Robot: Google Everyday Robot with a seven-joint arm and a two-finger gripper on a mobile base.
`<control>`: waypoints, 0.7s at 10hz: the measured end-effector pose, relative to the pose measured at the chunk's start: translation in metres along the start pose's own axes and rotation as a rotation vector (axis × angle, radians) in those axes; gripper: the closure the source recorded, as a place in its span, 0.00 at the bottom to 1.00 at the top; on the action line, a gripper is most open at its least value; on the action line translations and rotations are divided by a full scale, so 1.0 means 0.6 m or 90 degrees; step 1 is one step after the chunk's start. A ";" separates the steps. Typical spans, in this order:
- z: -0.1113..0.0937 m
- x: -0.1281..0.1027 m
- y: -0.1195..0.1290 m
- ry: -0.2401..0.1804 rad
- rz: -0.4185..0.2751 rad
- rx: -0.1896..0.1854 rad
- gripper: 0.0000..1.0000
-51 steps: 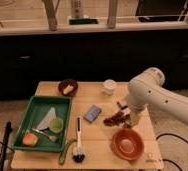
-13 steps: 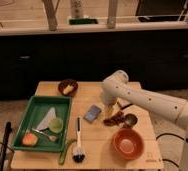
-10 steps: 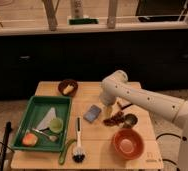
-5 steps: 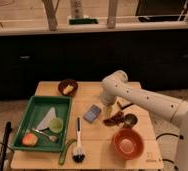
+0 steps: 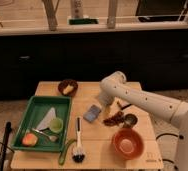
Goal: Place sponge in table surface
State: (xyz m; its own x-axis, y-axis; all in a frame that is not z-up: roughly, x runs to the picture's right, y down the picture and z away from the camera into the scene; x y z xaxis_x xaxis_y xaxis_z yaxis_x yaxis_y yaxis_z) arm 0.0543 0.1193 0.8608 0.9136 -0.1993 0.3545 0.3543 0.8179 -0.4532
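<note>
Comparing with the view some five seconds prior, found the arm (image 5: 137,97) swung leftward from the table's right side to above its middle, now covering the white cup formerly visible at the rear. Found almost no change against the view half a second prior. Located the gripper (image 5: 106,104) low beneath the arm's bend, just right of the sponge (image 5: 92,113) — could not tell whether open or closed, nor whether touching the sponge. Recorded the sponge lying flat on the table surface (image 5: 94,147), between the green tray (image 5: 37,101) and the arm, in the same spot as in every earlier view. Noted a dish brush (image 5: 78,150) in front of the sponge, an orange bowl (image 5: 127,143) at the near right, a brown bowl (image 5: 62,84) holding a yellow lump (image 5: 68,90) at the rear, and a reddish-brown cluster (image 5: 113,119) beside a small dark cup (image 5: 130,120). Observed a faint mark (image 5: 149,159) at the table's near right corner — too small to read.
</note>
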 end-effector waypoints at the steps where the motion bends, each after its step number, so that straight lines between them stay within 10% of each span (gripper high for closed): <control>1: 0.005 -0.013 -0.007 -0.006 -0.026 0.000 0.20; 7: 0.034 -0.053 -0.025 -0.003 -0.122 -0.016 0.20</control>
State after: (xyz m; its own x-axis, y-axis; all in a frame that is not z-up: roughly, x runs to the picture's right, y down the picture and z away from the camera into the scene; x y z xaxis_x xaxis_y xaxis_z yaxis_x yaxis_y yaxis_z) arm 0.0158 0.1244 0.8728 0.8279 -0.3472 0.4405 0.5265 0.7518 -0.3969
